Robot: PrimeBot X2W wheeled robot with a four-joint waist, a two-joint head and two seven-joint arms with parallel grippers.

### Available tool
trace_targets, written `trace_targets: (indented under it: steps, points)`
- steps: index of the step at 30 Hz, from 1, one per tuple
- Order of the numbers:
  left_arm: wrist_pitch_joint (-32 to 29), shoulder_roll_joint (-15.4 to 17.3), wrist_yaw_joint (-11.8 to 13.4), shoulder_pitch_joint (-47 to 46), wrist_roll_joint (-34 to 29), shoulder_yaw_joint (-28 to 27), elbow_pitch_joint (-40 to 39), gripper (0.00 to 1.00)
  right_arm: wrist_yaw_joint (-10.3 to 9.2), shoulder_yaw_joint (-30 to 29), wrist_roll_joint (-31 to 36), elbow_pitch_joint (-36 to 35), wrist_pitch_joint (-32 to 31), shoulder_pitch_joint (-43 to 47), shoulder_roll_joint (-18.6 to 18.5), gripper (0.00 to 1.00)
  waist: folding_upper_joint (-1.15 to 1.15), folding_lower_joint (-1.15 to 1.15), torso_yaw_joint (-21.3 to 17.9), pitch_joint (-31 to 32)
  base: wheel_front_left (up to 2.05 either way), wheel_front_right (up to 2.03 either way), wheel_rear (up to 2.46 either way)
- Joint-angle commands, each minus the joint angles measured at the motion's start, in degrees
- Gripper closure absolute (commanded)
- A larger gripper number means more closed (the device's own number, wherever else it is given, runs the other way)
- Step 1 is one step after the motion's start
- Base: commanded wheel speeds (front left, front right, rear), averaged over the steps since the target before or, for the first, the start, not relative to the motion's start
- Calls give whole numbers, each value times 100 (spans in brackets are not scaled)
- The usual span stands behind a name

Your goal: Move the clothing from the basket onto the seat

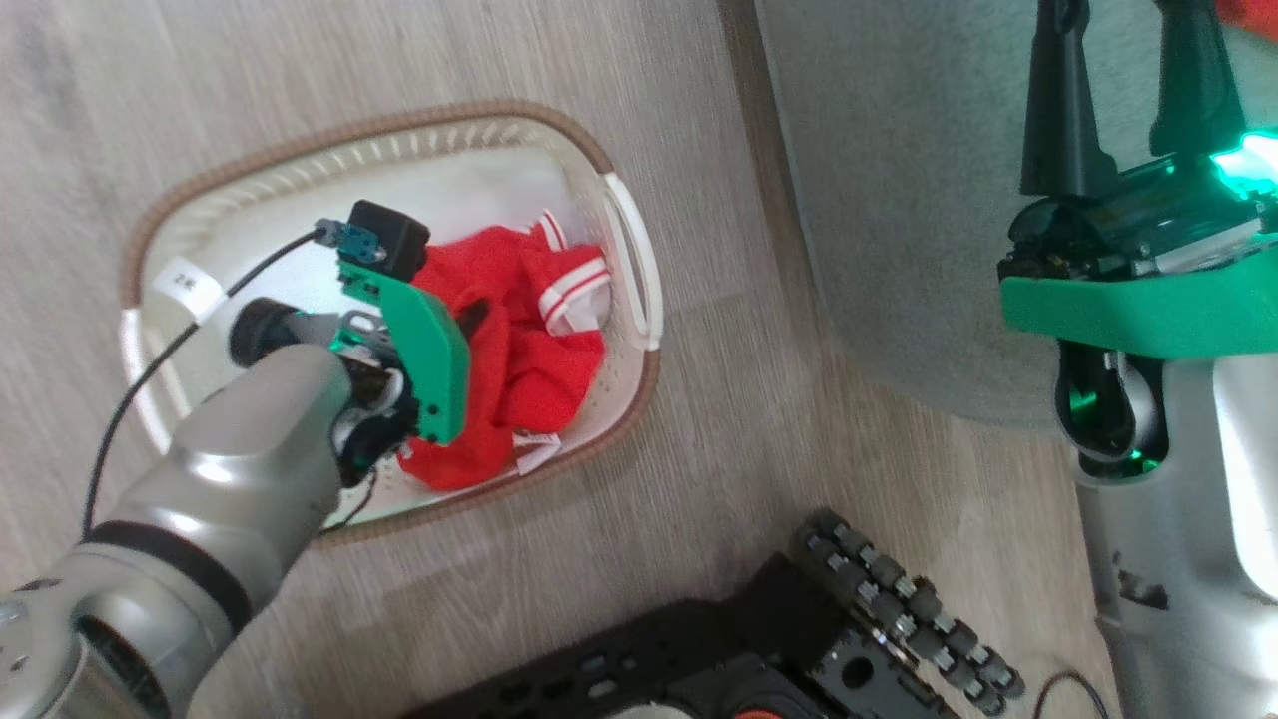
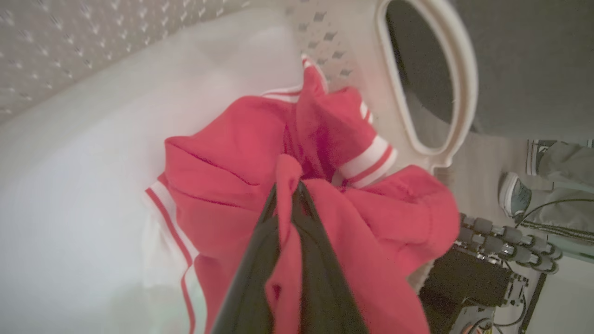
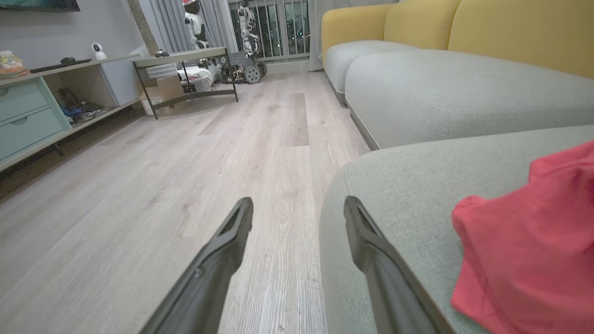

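Red clothing point(image 1: 519, 369) with white stripe trim lies bunched in the right half of the white basket point(image 1: 180, 230) on the floor. My left gripper point(image 1: 469, 320) reaches down into the basket and is shut on a fold of that clothing point(image 2: 232, 157), the red cloth pinched between its dark fingers point(image 2: 320, 260). My right gripper point(image 1: 1128, 60) hovers over the grey seat point(image 1: 899, 200), open and holding nothing point(image 3: 297, 208). Another red garment point(image 3: 529, 250) lies on the seat point(image 3: 408, 185) to the right of those fingers.
The basket's white side handle point(image 2: 431, 93) faces the sofa. My dark wheeled base point(image 1: 849, 629) sits just below the basket. A person's shoe point(image 2: 515, 197) stands on the floor. Farther off are a low table point(image 3: 185, 69), a shelf unit point(image 3: 37, 106) and yellow sofa backs point(image 3: 487, 28).
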State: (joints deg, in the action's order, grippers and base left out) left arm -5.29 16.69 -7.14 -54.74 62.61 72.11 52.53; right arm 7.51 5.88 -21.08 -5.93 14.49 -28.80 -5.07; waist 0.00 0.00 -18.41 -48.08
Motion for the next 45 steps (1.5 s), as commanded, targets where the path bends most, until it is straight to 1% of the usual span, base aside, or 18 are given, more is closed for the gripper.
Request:
trace_targets:
  steps: [1,10,11,12,13,14,19,24,29,34,41,45]
  points:
    - [181,-67,-35,125,70,-34,-154,100,-2,27,33,-143,50,160,-74,0,0,0,155,381,0,0,0]
    - [972,-223,-35,319,86,58,-256,100,-2,-15,-10,52,41,448,-344,0,0,0,494,1525,0,0,0]
    - [972,-223,-35,319,86,58,-256,100,-2,-15,-10,52,41,448,-344,0,0,0,494,1525,0,0,0]
    - [1146,-251,-35,380,117,65,-271,100,-2,-13,-39,88,23,522,-401,0,0,0,558,1771,0,0,0]
    - [1238,-264,-35,406,129,68,-275,100,-2,-9,-52,103,12,560,-425,0,0,0,587,1891,0,0,0]
    - [1238,-264,-35,406,129,68,-275,100,-2,-9,-52,103,12,560,-425,0,0,0,587,1891,0,0,0]
    - [1651,-346,-35,524,127,81,-316,100,-2,0,-102,166,-78,788,-532,0,0,0,729,2481,0,0,0]
    - [1899,-392,-35,594,79,59,-386,100,-2,2,-160,201,-169,1059,-630,0,0,0,876,3038,0,0,0]
    - [2007,-382,-15,630,-63,-114,-589,100,-2,-31,-223,204,-244,1344,-716,0,0,0,1029,3507,0,0,0]
    - [2026,-252,212,700,-328,-549,-1156,100,-2,-16,-276,205,-314,1606,-763,0,0,0,1162,3915,0,0,0]
    - [2028,96,658,921,-844,-1155,-2406,100,-2,34,-344,147,-400,2011,-790,0,0,0,1368,4265,0,0,0]
    - [2027,324,861,961,-962,-1310,-3058,100,-2,70,-363,130,-449,2240,-788,0,0,0,1455,4412,0,0,0]
